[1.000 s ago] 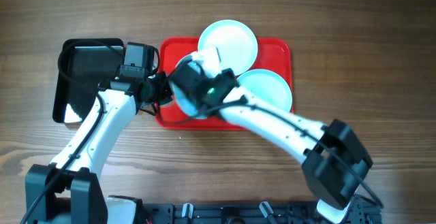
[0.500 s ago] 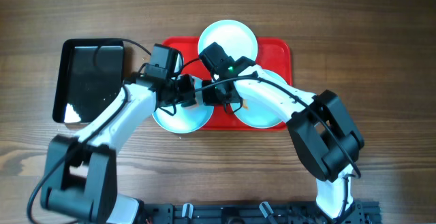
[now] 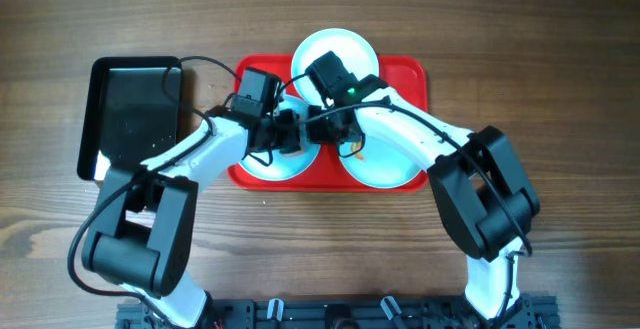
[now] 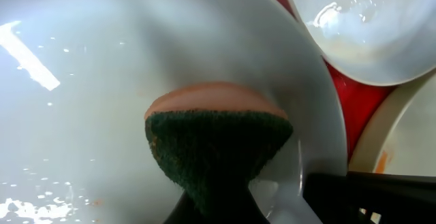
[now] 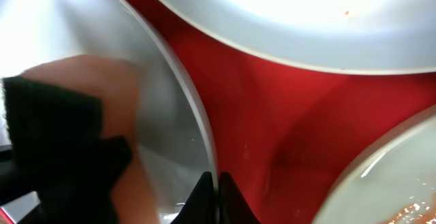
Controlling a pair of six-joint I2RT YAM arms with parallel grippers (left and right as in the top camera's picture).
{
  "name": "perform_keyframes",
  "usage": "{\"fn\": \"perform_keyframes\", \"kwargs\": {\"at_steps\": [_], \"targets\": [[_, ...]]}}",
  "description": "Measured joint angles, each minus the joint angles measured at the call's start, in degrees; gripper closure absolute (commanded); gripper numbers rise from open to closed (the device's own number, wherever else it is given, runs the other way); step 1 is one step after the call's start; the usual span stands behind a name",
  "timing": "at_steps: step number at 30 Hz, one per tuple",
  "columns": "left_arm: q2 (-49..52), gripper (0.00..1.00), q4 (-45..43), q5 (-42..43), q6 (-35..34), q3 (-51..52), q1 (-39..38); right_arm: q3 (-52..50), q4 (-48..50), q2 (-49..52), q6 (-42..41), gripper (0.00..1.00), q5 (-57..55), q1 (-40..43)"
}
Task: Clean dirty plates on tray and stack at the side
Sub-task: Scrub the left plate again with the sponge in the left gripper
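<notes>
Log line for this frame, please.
step: wiping plate on tray | left gripper: shut on sponge, against plate | right gripper: shut on plate rim

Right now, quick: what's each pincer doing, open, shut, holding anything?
The left pincer is closed on the sponge, pressed against a plate.
The right pincer is closed on that plate's rim.
</notes>
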State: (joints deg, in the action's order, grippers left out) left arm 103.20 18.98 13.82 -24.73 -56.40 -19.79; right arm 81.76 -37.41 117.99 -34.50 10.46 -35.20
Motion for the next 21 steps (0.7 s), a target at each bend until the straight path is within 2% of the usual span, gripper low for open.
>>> {"fn": "perform_keyframes", "kwargs": {"at_steps": [4, 9, 18, 21], "targets": [[0.4, 0.96, 0.7, -2.4, 0.0, 0.0, -0.2, 0.0, -0.7, 0.1, -0.2, 0.96, 0.0, -0.1], [2.4, 0.96, 3.0, -9.4, 0.5, -2.4, -0.7, 0.0, -0.9, 0.1, -0.2, 0.96, -0.2, -0.1], [5.0, 0.96, 5.6, -37.9, 1.2, -4.0, -2.0, 0.0, -1.3, 0.1, -0.2, 0.96, -0.4, -0.2], [5.2, 0.96, 10.7, -39.3, 1.5, -4.9, -2.0, 0.0, -1.3, 0.1, -0.2, 0.96, -0.4, -0.3]]}}
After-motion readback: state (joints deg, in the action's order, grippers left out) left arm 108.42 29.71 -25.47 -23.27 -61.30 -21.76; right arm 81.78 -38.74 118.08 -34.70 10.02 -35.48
